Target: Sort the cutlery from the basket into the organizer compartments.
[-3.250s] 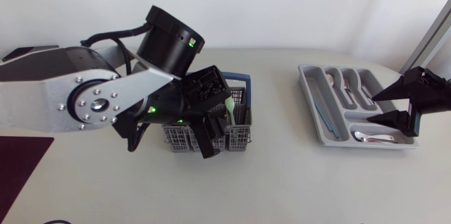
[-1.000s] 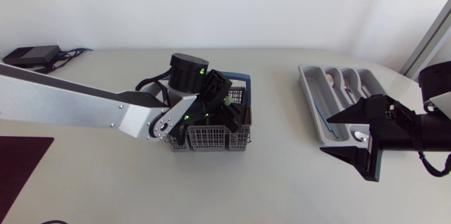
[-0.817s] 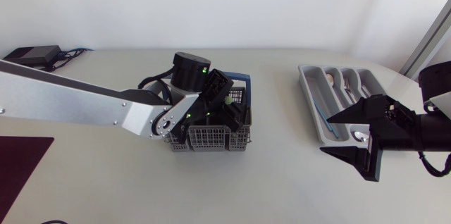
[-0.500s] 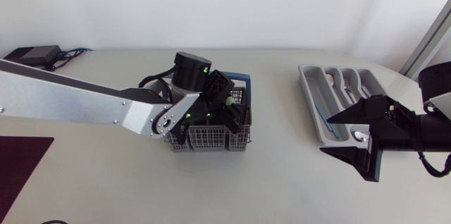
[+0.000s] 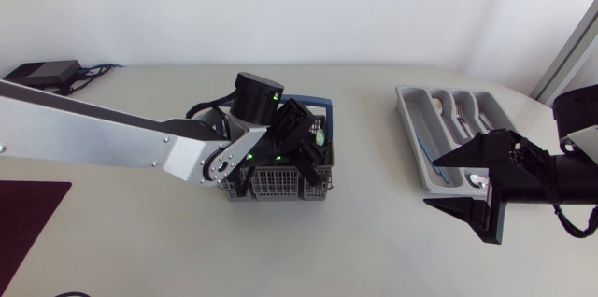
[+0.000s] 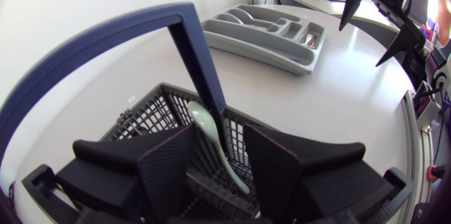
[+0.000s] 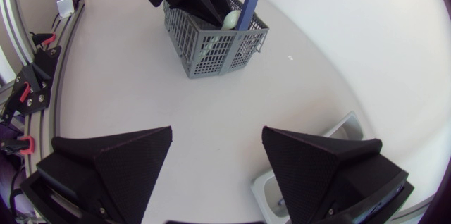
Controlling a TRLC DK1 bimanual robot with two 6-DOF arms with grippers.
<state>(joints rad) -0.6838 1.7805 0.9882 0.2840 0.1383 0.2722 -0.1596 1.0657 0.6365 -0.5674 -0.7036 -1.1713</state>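
Observation:
A grey mesh cutlery basket (image 5: 280, 186) with a blue handle (image 5: 324, 106) stands left of centre. My left gripper (image 5: 309, 140) reaches down into it. In the left wrist view, a pale green spoon (image 6: 210, 131) stands between the fingers of the left gripper (image 6: 218, 129). The spoon leans on one finger (image 6: 271, 171), and a gap shows at the other, so the gripper is open. The grey organizer (image 5: 412, 140) at the right holds several metal pieces and a blue one. My right gripper (image 5: 434, 182) hovers wide open and empty, just in front of the organizer.
The right wrist view looks across bare table to the basket (image 7: 211, 44), with the green spoon (image 7: 231, 18) and my left gripper in it. A corner of the organizer (image 7: 271, 180) shows under my right gripper (image 7: 217, 131). A black box with cables (image 5: 39, 74) lies far left.
My left gripper's fingers have narrowed around the green spoon and shifted slightly right in the basket. The spoon's bowl now shows beside them. The right arm has moved out in front of the organizer.

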